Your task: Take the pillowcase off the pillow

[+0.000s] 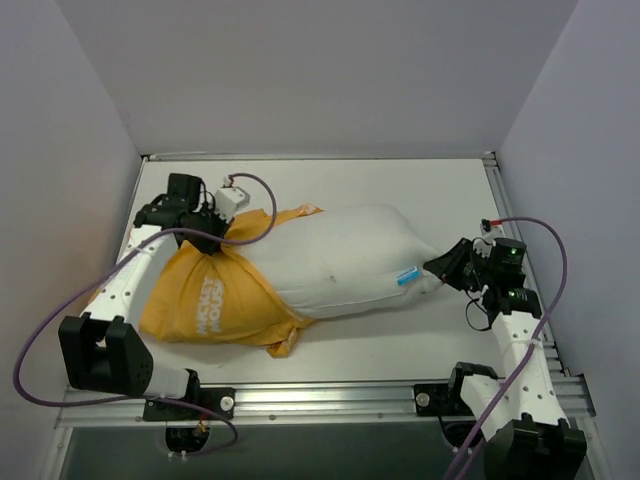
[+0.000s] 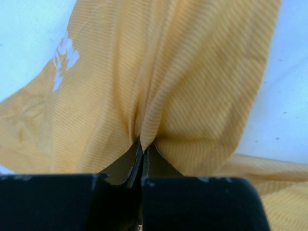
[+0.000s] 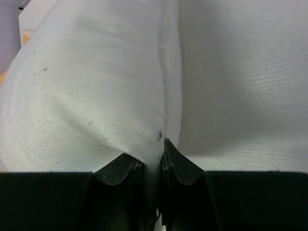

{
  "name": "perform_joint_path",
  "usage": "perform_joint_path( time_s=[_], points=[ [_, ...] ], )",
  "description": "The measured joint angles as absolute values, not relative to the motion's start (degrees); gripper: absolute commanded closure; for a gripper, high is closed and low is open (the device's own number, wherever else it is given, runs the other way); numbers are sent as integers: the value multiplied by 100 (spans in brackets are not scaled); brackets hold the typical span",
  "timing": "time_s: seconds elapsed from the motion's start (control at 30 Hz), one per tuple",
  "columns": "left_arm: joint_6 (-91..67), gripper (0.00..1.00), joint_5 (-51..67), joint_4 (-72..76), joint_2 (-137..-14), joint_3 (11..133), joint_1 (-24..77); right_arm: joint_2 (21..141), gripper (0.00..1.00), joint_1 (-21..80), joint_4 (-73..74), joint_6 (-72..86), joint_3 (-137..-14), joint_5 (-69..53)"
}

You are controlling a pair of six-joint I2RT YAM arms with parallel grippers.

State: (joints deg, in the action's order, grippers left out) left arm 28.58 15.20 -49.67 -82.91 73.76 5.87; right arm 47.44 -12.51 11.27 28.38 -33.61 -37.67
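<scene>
The orange-yellow pillowcase (image 1: 215, 300) with white text lies bunched at the left and covers only the left end of the pillow (image 1: 345, 262). The plump white pillow sticks out to the right, with a small blue tag near its right corner. My left gripper (image 1: 212, 240) is shut on a pinched fold of the pillowcase (image 2: 159, 86) at its upper edge. At the pillow's right end, my right gripper (image 1: 447, 268) is shut on a pinch of the white pillow (image 3: 96, 96), the fabric pressed between its jaws.
The white table (image 1: 400, 340) is bounded by grey walls at the back and both sides. A metal rail (image 1: 330, 400) runs along the near edge by the arm bases. Purple cables (image 1: 30, 340) loop from both arms.
</scene>
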Motion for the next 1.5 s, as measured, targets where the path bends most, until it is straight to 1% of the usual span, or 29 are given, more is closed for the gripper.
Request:
perform_joint_path(
  time_s=[0.13,0.17,0.2,0.23,0.27,0.3,0.33,0.43,0.5,0.57,0.6,0.7,0.8,0.9,1.07,1.1,1.13,1.17,1.2,1.23,1.27,1.4,1.5],
  points=[
    [3070,98,440,-4724,-7942,6936,1927,4797,100,-436,1146,2552,-3717,-3179],
    [3072,98,248,-4687,-7988,6899,2119,4794,100,-314,1125,2512,-3769,-3129],
    [3070,98,71,-4661,-8068,6897,2231,4794,97,-211,1074,2469,-3782,-3122],
    [3063,98,-93,-4615,-8169,6897,2290,4794,87,-152,1048,2453,-3776,-3127],
    [3048,98,-228,-4567,-8278,6897,2331,4794,80,-113,991,2451,-3736,-3124],
    [3041,98,-357,-4508,-8385,6897,2357,4788,70,-67,899,2462,-3660,-3140],
    [3037,98,-493,-4445,-8488,6897,2392,4768,50,-10,742,2488,-3520,-3199],
    [3037,98,-860,-4274,-8680,6897,2539,4692,17,86,405,2681,-3039,-3470],
    [3052,98,-1061,-4209,-8731,6895,2617,4589,13,86,207,2799,-2786,-3658],
    [3061,98,-1223,-4147,-8768,6890,2659,4401,6,86,95,2884,-2681,-3778],
    [3068,98,-1267,-4125,-8783,6890,2665,4283,1,86,36,2917,-2674,-3819],
    [3070,98,-1385,-4056,-8812,6882,2670,4045,0,86,-272,3022,-2672,-3913],
    [3070,98,-1426,-4029,-8820,6882,2670,4226,0,148,-928,3232,-2464,-3992],
    [3068,98,-1439,-4003,-8840,6882,2670,4786,0,311,-1503,3444,-2145,-3938],
    [3070,98,-1527,-3981,-8930,6893,2665,5625,0,819,-2276,3629,-2058,-3667],
    [3070,98,-1551,-3981,-8949,6901,2661,5771,4,956,-2484,3649,-2058,-3583],
    [3070,98,-1581,-3981,-8973,6912,2652,5933,10,1103,-2683,3671,-2058,-3481],
    [3070,98,-1616,-3983,-8997,6925,2646,6147,18,1258,-2941,3708,-2058,-3389],
    [3070,98,-1653,-3979,-9013,6930,2637,6289,47,1339,-3105,3736,-2058,-3350],
    [3070,98,-1684,-3979,-9026,6930,2624,6539,71,1437,-3354,3758,-2056,-3315],
    [3070,98,-1699,-3979,-9030,6930,2615,6735,99,1494,-3568,3785,-2056,-3297],
    [3070,98,-1745,-3981,-9024,6930,2596,7264,100,1540,-3999,4051,-2045,-3186],
    [3068,98,-1717,-3979,-8989,6930,2521,7172,100,1374,-3986,4123,-2047,-3138]
  ],
)
